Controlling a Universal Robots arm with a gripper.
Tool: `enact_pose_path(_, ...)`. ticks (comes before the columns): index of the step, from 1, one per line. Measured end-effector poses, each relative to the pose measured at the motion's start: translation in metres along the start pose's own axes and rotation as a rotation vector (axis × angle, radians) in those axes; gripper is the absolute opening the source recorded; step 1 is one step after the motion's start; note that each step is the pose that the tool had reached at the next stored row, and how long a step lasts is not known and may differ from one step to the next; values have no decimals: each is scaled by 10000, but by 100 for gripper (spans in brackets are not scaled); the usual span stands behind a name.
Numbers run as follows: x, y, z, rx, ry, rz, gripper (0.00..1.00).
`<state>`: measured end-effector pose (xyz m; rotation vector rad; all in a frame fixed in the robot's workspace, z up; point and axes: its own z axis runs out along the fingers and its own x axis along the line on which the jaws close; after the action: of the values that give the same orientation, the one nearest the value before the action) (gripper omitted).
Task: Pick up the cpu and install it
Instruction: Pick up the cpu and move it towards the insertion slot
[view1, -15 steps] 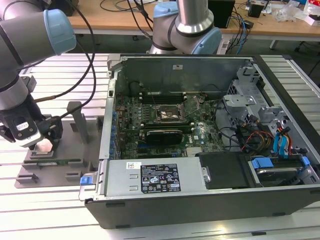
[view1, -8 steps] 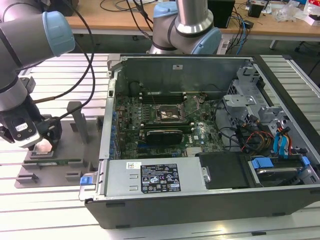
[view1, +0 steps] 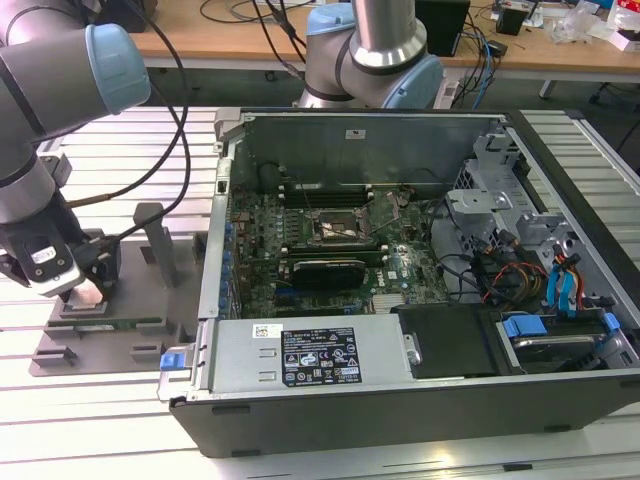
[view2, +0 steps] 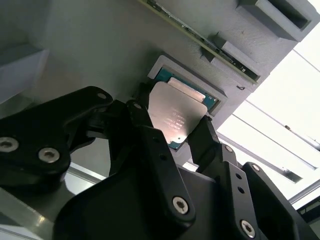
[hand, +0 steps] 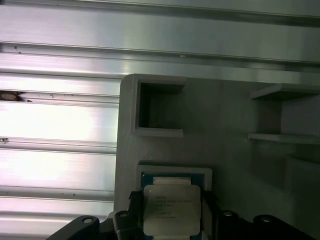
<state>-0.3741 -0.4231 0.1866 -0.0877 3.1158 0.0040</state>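
The cpu (hand: 171, 209) lay in a square recess (hand: 175, 170) of the grey fixture plate (hand: 230, 155), the black gripper (hand: 171, 212) flanking it. A rectangular pocket (hand: 159, 107) sat nearby, the slotted aluminium table (hand: 60, 125) alongside.

The gripper (view1: 85, 290) hangs low over the gray fixture plate (view1: 100, 335) on the exterior view's left. The plate's upright posts (view1: 155, 240) stand just beside it, toward the computer case (view1: 400, 420). In the second wrist view the cpu (view2: 176, 116) lies in a shallow nest. In the first wrist view the nest's raised rim (hand: 175, 171) hugs its edges, so the way in is from above. The case's side wall (view1: 215, 240) rises between plate and motherboard. Inside, the socket (view1: 335, 228) is open from above, with memory slots (view1: 330, 190) behind it and a black card (view1: 325, 270) in front. Cables (view1: 500, 280) and the drive cage (view1: 490, 180) crowd the exterior view's right, and the power supply (view1: 310, 355) fills the near edge.
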Motion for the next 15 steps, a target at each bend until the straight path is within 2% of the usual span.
enact_pose_path(15,1,-5,0,1,1,0,55)
